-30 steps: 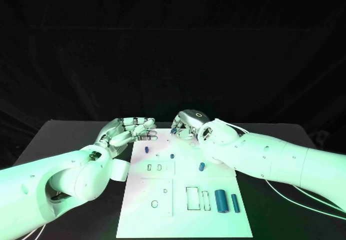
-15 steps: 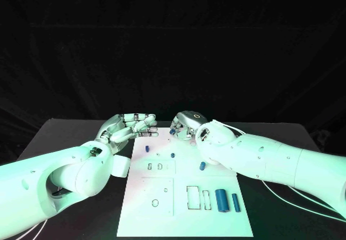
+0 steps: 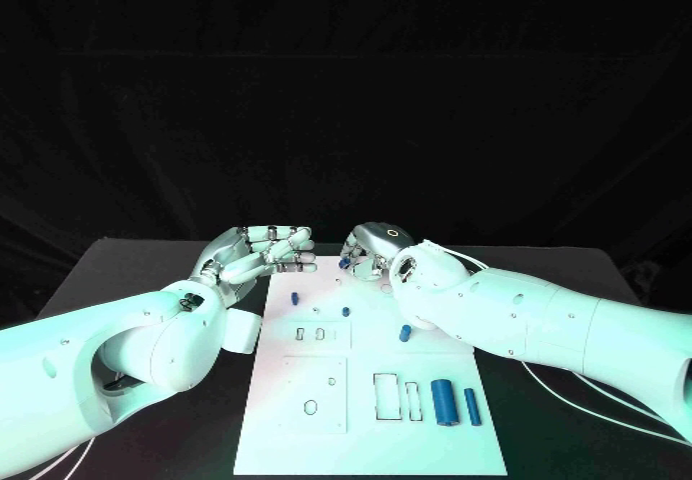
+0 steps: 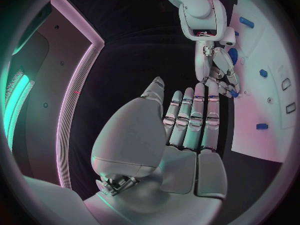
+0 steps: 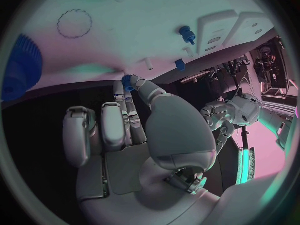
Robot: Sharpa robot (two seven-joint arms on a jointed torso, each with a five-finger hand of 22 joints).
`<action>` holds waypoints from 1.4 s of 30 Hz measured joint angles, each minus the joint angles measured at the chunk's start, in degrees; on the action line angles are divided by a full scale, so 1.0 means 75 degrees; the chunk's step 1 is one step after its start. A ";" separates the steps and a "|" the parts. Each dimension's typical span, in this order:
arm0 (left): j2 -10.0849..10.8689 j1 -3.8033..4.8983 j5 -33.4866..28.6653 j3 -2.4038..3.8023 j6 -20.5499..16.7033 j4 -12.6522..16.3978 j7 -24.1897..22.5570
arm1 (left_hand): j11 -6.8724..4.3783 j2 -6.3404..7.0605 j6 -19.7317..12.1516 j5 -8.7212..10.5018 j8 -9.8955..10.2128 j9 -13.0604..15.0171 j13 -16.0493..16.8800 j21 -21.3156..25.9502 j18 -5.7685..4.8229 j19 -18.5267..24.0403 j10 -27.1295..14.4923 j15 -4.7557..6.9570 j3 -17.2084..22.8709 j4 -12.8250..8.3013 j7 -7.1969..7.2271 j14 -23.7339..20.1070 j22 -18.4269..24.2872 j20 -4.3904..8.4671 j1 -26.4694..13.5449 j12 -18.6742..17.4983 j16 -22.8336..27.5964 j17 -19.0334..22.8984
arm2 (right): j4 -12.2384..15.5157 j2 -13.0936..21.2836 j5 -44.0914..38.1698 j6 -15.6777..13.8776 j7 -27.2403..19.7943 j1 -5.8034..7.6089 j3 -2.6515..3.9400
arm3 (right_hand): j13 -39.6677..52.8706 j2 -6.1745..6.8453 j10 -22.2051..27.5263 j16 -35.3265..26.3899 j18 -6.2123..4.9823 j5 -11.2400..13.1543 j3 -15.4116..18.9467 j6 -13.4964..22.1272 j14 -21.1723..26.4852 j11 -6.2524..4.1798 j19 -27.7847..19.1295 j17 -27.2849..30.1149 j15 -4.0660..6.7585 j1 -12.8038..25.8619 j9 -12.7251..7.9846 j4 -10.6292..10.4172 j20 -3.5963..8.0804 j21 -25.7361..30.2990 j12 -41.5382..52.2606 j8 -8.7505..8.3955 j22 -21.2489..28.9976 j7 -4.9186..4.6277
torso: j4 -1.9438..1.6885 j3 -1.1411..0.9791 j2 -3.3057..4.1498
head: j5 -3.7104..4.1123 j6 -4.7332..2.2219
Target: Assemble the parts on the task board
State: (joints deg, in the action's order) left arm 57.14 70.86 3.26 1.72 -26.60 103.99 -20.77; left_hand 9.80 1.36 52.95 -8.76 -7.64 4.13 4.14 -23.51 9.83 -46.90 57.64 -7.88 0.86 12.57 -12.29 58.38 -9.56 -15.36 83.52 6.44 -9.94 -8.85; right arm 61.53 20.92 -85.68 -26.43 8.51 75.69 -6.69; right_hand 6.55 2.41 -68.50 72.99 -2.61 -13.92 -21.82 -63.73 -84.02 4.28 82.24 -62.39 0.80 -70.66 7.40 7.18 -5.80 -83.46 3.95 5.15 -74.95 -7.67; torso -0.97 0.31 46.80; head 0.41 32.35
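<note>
The white task board (image 3: 368, 445) lies in the middle of the table. My right hand (image 3: 378, 250) hovers over its far edge, fingers pointing down, and pinches a small blue part (image 5: 128, 80) between thumb and fingertip; that part (image 4: 232, 92) also shows in the left wrist view. My left hand (image 3: 263, 253) hangs just off the board's far left corner, holding nothing, its fingers (image 4: 190, 117) stretched side by side. A small blue peg (image 3: 293, 297), another (image 3: 348, 311) and a short blue piece (image 3: 404, 332) are on the board. Two blue cylinders (image 3: 443, 400) (image 3: 470, 404) lie near the right edge.
A blue gear (image 5: 15, 67) sits on the board (image 5: 125, 30) close to my right hand. Rectangular slots (image 3: 385, 395) and round holes (image 3: 310, 407) mark the near half of the board. Black table (image 3: 144, 270) borders it on both sides.
My left hand has risen a little and drifted toward the table's far side. My right hand has stayed nearly still at the board's far edge.
</note>
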 measured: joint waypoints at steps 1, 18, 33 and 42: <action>0.0001 0.0001 -0.0001 0.0000 0.0000 0.0000 0.0001 | 0.0000 0.0000 0.0000 0.0000 0.0000 0.0000 0.0000 0.0000 -0.0001 0.0000 0.0000 0.0000 0.0000 0.0000 0.0000 0.0000 0.0000 0.0000 0.0000 0.0000 0.0000 0.0000 | -0.0005 -0.0002 -0.0006 0.0006 0.0014 -0.0001 -0.0002 | -0.0013 0.0013 0.0077 -0.0006 0.0000 0.0025 -0.0010 0.0061 0.0000 0.0022 -0.0045 0.0032 -0.0039 0.0013 -0.0004 -0.0013 0.0011 0.0039 -0.0014 -0.0043 0.0000 -0.0029 | 0.0000 -0.0001 0.0000 | 0.0001 -0.0004; 0.0023 0.0032 -0.0010 -0.0002 0.0007 -0.0002 0.0025 | 0.0000 0.0000 0.0000 0.0000 0.0031 -0.0007 0.0000 0.0000 0.0000 0.0000 0.0000 0.0000 0.0000 0.0000 0.0000 0.0000 -0.0006 0.0000 0.0000 -0.0034 0.0000 -0.0007 | 0.0195 0.0201 -0.0052 0.0058 0.0100 0.0003 -0.0005 | -0.0083 0.0276 0.0727 -0.0326 -0.0120 0.0144 0.0115 0.0513 0.0000 0.0208 -0.0503 0.0533 -0.0190 0.0060 -0.0113 -0.0182 -0.0153 0.0450 -0.0014 -0.0169 0.0297 -0.0189 | 0.0010 -0.0005 0.0007 | -0.0002 -0.0021; 0.0133 0.0037 -0.0017 -0.0002 0.0039 -0.0060 0.0045 | 0.0000 0.0000 0.0000 0.0000 0.0030 -0.0006 0.0000 0.0000 -0.0001 0.0000 0.0000 0.0000 0.0000 0.0000 0.0000 0.0000 -0.0005 0.0000 0.0000 -0.0034 0.0032 -0.0006 | 0.2115 0.2206 0.0569 0.0634 0.0186 0.0478 0.0097 | 0.0774 0.0921 -0.0881 0.0109 -0.0123 -0.0544 0.1211 0.1147 -0.0001 -0.0057 -0.0010 -0.0040 -0.0048 0.0540 -0.0153 -0.0676 0.0004 0.0062 0.1399 -0.0124 0.0000 -0.0156 | 0.0073 -0.0010 -0.0036 | 0.0034 -0.0082; 0.0147 0.0039 -0.0019 -0.0002 0.0071 -0.0076 0.0051 | 0.0000 0.0000 0.0000 0.0000 0.0030 -0.0006 0.0000 0.0000 -0.0001 0.0000 0.0000 0.0000 0.0000 0.0000 0.0000 0.0000 -0.0005 0.0000 0.0000 -0.0034 0.0032 -0.0005 | 0.2336 0.2843 0.1071 0.1566 0.0491 0.0644 0.0117 | 0.6123 0.0558 -0.0323 0.1440 0.0064 -0.0917 0.2605 0.1417 0.0000 -0.0119 0.0237 -0.1667 0.0033 -0.0168 0.0185 -0.1192 0.0120 -0.0477 0.6843 0.0404 0.0001 -0.0083 | 0.0114 -0.0013 -0.0070 | 0.0051 -0.0080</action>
State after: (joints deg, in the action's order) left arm 58.24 71.16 3.11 1.70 -26.07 103.42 -20.40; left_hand 9.80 1.36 52.95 -8.76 -7.41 4.09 4.14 -23.51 9.82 -46.90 57.64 -7.89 0.87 12.57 -12.29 58.38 -9.60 -15.35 83.52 6.19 -9.70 -8.89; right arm 79.05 42.24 -77.65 -14.69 12.19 80.52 -5.82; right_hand 52.47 6.59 -70.92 83.79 -2.13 -20.79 -2.29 -53.10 -84.02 3.39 84.01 -74.89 1.05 -71.92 8.79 -1.76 -4.90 -87.04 55.28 8.18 -74.94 -8.30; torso -0.12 0.21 46.27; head 0.79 31.75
